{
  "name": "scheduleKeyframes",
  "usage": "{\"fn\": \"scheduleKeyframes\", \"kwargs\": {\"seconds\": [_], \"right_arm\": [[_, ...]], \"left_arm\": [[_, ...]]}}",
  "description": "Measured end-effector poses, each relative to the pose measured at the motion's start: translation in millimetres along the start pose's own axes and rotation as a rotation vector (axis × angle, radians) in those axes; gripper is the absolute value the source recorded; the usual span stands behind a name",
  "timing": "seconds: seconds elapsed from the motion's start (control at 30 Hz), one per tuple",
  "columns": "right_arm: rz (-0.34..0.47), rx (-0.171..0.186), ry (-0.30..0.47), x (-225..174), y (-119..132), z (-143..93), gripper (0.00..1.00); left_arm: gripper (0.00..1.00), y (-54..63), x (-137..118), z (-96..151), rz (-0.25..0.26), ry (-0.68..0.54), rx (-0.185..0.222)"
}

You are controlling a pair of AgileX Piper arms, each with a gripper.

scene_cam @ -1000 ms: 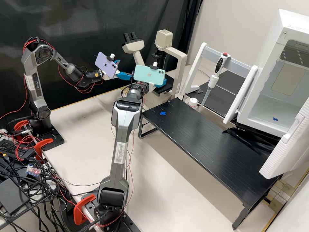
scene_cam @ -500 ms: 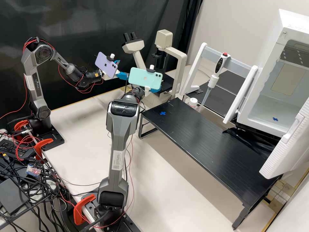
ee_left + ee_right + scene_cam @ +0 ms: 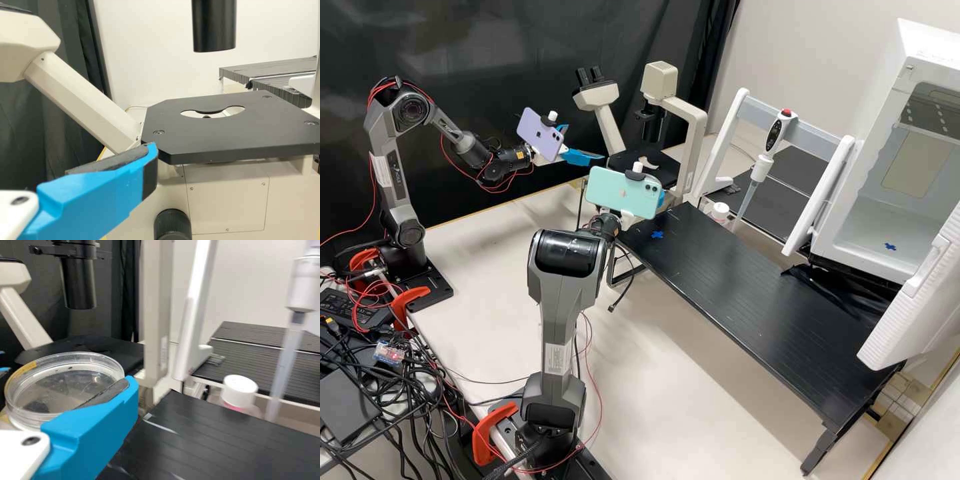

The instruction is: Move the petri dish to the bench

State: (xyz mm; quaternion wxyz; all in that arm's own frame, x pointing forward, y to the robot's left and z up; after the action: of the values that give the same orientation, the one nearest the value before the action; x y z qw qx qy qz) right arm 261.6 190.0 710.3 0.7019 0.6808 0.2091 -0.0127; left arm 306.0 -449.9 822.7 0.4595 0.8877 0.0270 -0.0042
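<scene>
Right gripper point(image 3: 662, 198) was clamped on the petri dish point(image 3: 65, 385), one finger's pad against its side. Dish was held up near the corner of the black bench point(image 3: 747, 300), between that and the microscope point(image 3: 693, 147). Yellow label point(image 3: 24, 369) noted on dish rim; any writing on it could not be made out. White printed label point(image 3: 557, 359) seen on right arm. Left gripper point(image 3: 585, 141) stood spread and empty, near the microscope.

Black curtain point(image 3: 493, 40) hanging across the upper left, pale wall point(image 3: 807, 47) upper right, softly lit whitish counter point(image 3: 647, 393) below.
</scene>
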Motion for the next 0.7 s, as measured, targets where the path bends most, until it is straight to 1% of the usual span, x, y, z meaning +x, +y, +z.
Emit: {"fn": "scheduleKeyframes", "kwargs": {"seconds": [0.03,0.17,0.23,0.37,0.5,0.6,0.7], "right_arm": [[-0.001,0.001,-0.004,-2,0,2,0.00],[0.013,-0.038,0.004,-22,-2,14,0.00],[0.019,-0.043,0.002,-29,-2,19,0.00],[0.025,-0.084,-0.002,-48,0,33,0.00],[0.050,-0.093,-0.022,-60,4,44,0.00],[0.071,-0.106,-0.021,-65,6,49,0.00],[0.069,-0.111,-0.034,-67,5,53,0.00]], "left_arm": [[1.00,0.0,0,0,0.000,0.000,0.000],[1.00,0.0,0,0,0.000,0.000,0.000],[1.00,0.0,0,0,0.000,0.000,0.000],[1.00,0.0,0,0,0.000,0.000,0.000],[1.00,0.0,0,0,0.000,0.000,0.000],[1.00,0.0,0,0,0.000,0.000,0.000],[1.00,0.0,0,0,0.000,0.000,0.000]]}}
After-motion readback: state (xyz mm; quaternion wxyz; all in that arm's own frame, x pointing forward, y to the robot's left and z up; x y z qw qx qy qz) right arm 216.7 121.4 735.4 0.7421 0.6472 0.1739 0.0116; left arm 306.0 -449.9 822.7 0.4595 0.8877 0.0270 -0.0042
